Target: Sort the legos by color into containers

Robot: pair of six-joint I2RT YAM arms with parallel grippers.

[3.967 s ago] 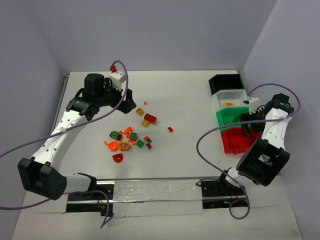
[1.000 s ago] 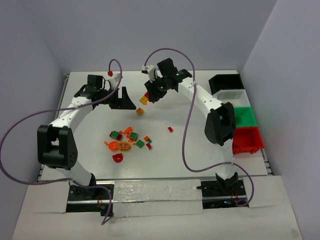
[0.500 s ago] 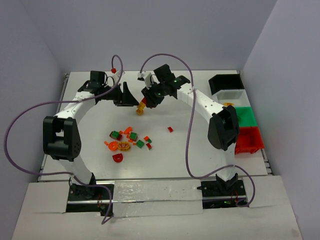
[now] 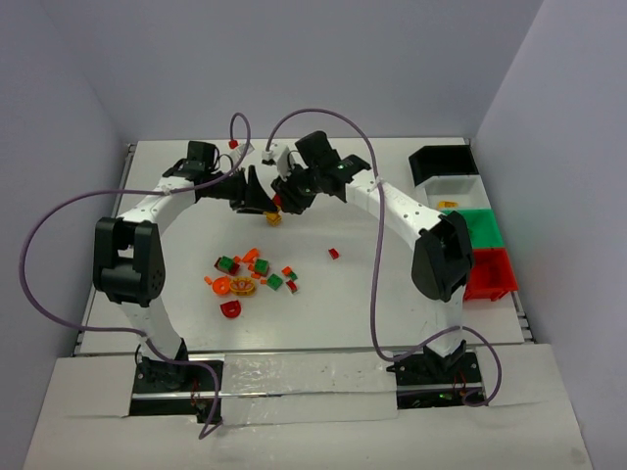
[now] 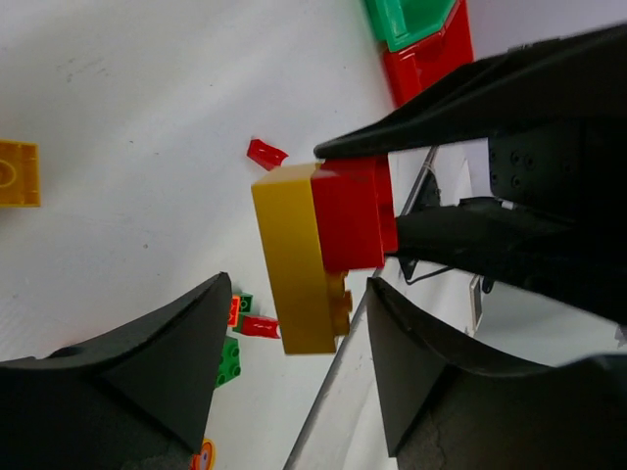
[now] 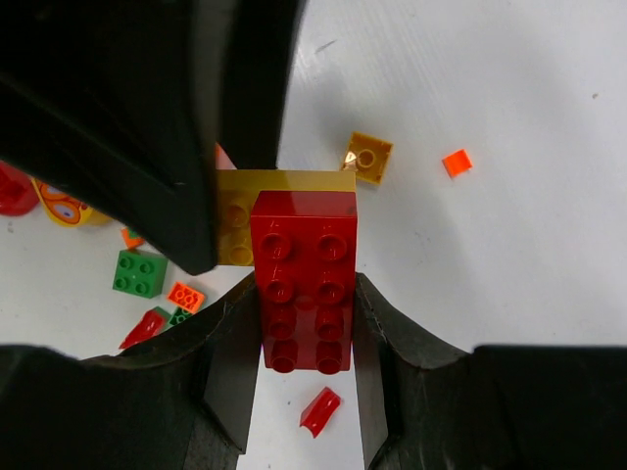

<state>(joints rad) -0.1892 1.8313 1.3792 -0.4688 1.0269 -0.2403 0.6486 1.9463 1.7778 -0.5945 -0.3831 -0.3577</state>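
My right gripper [image 6: 306,299] is shut on a red brick [image 6: 304,284] that is joined to a yellow brick [image 6: 235,220], and it holds the pair above the table. My left gripper [image 5: 299,294] faces it from the left. Its jaws stand on either side of the yellow brick [image 5: 294,259] with gaps on both sides. In the top view the two grippers meet at the back middle around the bricks [image 4: 277,204]. Loose legos [image 4: 250,274] lie in a cluster nearer the front. The containers stand at the right: black [image 4: 441,162], white [image 4: 453,188], green [image 4: 480,227] and red [image 4: 487,274].
A small yellow brick [image 4: 273,217] lies on the table under the grippers. A small red curved piece [image 4: 333,254] lies alone to the right of the cluster. Purple cables arch over both arms. Grey walls close in the table on the left, back and right.
My left gripper has moved right up to the bricks held by my right gripper, and its jaws have narrowed around the yellow brick. My right gripper has moved a long way left.
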